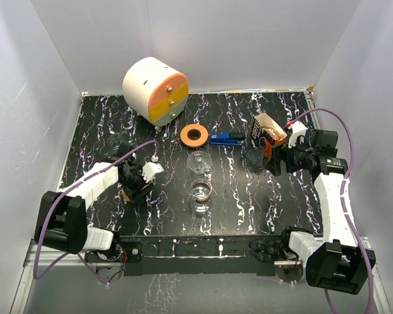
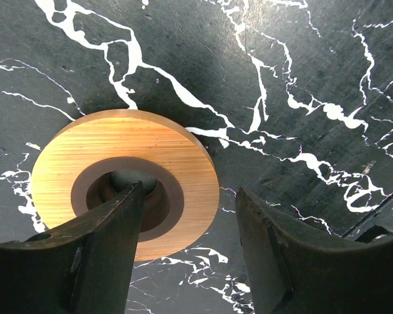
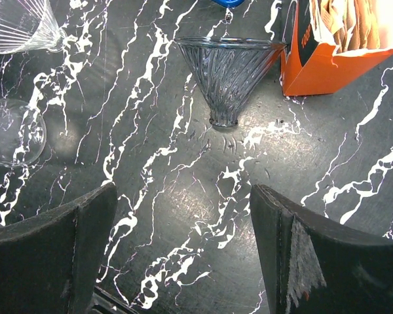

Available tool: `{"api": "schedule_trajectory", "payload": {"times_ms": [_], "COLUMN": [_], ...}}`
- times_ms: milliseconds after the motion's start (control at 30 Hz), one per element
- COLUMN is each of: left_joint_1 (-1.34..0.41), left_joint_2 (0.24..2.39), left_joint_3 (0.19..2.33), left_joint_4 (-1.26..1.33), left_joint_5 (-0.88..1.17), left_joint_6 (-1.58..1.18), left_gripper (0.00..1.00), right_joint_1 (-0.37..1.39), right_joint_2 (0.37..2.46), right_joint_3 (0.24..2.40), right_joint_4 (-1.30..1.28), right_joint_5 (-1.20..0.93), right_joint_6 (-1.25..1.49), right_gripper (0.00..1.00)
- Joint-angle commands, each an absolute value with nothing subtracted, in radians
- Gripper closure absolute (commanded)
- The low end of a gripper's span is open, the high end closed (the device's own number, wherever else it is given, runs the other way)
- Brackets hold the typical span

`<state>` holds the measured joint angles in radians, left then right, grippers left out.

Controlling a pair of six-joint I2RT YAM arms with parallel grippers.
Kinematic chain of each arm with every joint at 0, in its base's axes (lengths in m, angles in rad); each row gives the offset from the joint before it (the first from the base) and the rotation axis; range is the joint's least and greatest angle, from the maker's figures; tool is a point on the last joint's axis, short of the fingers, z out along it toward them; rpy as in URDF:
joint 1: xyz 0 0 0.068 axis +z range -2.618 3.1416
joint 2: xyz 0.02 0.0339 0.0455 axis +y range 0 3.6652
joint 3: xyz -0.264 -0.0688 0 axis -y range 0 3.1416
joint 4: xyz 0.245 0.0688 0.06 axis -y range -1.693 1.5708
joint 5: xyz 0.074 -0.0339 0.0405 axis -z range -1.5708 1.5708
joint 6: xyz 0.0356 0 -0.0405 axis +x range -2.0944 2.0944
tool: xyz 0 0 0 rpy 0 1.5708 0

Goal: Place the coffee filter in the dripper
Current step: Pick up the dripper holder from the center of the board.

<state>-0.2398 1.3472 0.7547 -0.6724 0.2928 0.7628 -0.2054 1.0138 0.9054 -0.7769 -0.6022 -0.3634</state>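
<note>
grainy wooden ring (image 2: 121, 149), ribbed glass dripper (image 3: 228, 70)

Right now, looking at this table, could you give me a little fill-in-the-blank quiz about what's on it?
The left gripper hovers over a wooden piece shaped like a ____. The box holding the paper filters is coloured ____. The glass dripper beside it has ____ filter inside. Missing words: ring, orange, no.

Ribbed glass dripper (image 3: 228, 75) at 12 o'clock; orange filter box (image 3: 327, 65) just beside, 1 o'clock; right gripper (image 3: 183, 190) spread, empty.
</note>
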Motion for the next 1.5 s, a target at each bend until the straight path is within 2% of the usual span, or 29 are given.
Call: {"api": "schedule_trajectory", "payload": {"times_ms": [0, 200, 400, 500, 667, 900, 1133, 1467], "left_joint_1": [-0.263, -0.285, -0.295, -0.296, -0.303, -0.337, -0.436, -0.661], "left_joint_2": [1.352, 1.357, 1.318, 1.285, 1.221, 1.194, 1.263, 1.413], "left_joint_3": [0.728, 0.708, 0.714, 0.735, 0.820, 1.050, 1.296, 1.526], "left_joint_4": [-0.657, -0.641, -0.664, -0.704, -0.815, -0.944, -1.029, -1.039], "left_joint_5": [0.252, 0.232, 0.239, 0.251, 0.309, 0.438, 0.538, 0.552], "left_joint_6": [0.752, 0.730, 0.719, 0.721, 0.733, 0.739, 0.752, 0.707], "left_gripper": [0.45, 0.53, 0.70, 0.75, 0.77, 0.78, 0.78, 0.78], "right_joint_1": [-0.216, -0.221, -0.225, -0.227, -0.230, -0.237, -0.243, -0.286], "right_joint_2": [0.992, 0.990, 0.988, 0.990, 0.991, 0.995, 1.000, 1.002], "right_joint_3": [0.904, 0.898, 0.894, 0.893, 0.891, 0.887, 0.882, 0.881], "right_joint_4": [-0.721, -0.719, -0.719, -0.719, -0.717, -0.713, -0.709, -0.715], "right_joint_5": [-0.627, -0.629, -0.630, -0.631, -0.629, -0.627, -0.611, -0.607], "right_joint_6": [-0.362, -0.362, -0.360, -0.360, -0.360, -0.362, -0.365, -0.367], "right_gripper": [0.19, 0.16, 0.15, 0.15, 0.14, 0.14, 0.13, 0.13]}}
